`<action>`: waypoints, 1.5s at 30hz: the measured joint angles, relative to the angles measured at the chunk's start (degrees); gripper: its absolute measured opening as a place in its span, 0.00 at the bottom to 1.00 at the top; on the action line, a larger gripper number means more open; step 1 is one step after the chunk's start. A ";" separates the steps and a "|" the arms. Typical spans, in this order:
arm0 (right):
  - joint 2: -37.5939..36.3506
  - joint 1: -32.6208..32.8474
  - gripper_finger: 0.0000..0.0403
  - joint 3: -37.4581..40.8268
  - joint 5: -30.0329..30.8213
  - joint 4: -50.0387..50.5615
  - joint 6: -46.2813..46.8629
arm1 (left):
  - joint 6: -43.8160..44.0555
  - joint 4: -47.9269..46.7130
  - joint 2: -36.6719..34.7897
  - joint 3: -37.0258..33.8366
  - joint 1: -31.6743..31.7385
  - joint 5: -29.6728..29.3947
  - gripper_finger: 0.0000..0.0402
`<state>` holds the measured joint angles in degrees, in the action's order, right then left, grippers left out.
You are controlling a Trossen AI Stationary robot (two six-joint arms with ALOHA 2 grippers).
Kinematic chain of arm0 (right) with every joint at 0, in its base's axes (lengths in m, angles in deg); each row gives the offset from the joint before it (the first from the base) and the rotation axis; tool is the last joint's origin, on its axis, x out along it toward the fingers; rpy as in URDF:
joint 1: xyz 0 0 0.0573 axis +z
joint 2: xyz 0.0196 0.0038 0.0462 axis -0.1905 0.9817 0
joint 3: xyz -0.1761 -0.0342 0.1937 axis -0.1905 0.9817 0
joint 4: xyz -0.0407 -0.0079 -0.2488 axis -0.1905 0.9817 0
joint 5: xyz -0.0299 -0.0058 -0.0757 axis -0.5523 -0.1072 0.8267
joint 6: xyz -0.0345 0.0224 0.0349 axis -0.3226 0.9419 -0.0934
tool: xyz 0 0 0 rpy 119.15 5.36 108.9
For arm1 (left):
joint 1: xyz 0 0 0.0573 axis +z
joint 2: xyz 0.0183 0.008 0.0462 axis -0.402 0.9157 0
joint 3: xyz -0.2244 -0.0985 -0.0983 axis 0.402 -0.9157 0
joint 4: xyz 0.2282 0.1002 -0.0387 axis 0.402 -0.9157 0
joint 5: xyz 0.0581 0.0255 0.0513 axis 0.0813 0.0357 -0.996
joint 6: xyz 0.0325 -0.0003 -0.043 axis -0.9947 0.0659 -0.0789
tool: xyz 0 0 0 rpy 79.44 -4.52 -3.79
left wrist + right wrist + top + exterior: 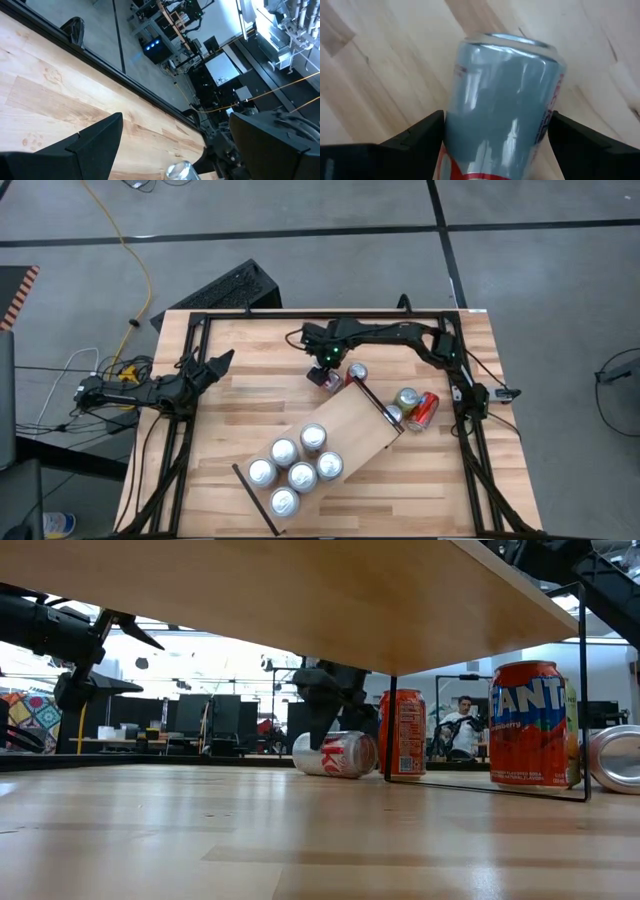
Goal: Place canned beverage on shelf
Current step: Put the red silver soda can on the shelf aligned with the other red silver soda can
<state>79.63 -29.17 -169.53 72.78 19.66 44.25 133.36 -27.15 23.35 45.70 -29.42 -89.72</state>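
The pale wood shelf [352, 430] lies slantwise at the table's middle, with several silver-topped cans [298, 460] standing on its near-left half. In the low view its underside [300, 590] rests on thin black end frames [584, 690]. My right gripper [326, 370] is down at a silver can with red lettering [335, 754], which lies on its side on the tabletop by the shelf's far end. My left gripper [215, 365] hovers open and empty at the table's left. My right gripper has the lying silver can's round wall [470, 115] between its two fingers [420, 137], which sit against opposite sides. The fingers come from above, pointing down, and lie across the can. In the low view the can's side rests on the tabletop [335, 776].
An upright can [357, 372] stands right beside the gripped one. Right of the shelf are an orange Fanta can [528, 723], a red can on its side [424, 411] and a green can [615, 758]. A black frame [300, 314] rims the table. A person [462, 725] sits far behind.
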 joint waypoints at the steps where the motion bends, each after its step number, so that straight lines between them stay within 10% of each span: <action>1: -0.02 -0.22 0.81 0.32 0.00 -0.14 -0.93 | 0.00 0.00 0.00 0.00 -0.02 0.01 0.87; 20: -0.28 -0.07 0.58 -4.81 2.08 -3.55 -29.82 | -0.34 -0.17 0.00 0.00 0.00 -1.23 0.87; 34: -0.47 1.52 0.58 -9.53 31.88 7.51 -65.67 | 0.32 -0.19 0.00 0.00 -0.01 -1.36 0.87; 45: -10.56 4.04 0.58 -9.56 32.70 3.21 -68.73 | 17.66 1.43 0.00 0.00 0.00 0.72 0.87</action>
<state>69.07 -25.13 -179.09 105.48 22.87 -24.48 151.02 -25.72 23.35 45.70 -29.42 -89.00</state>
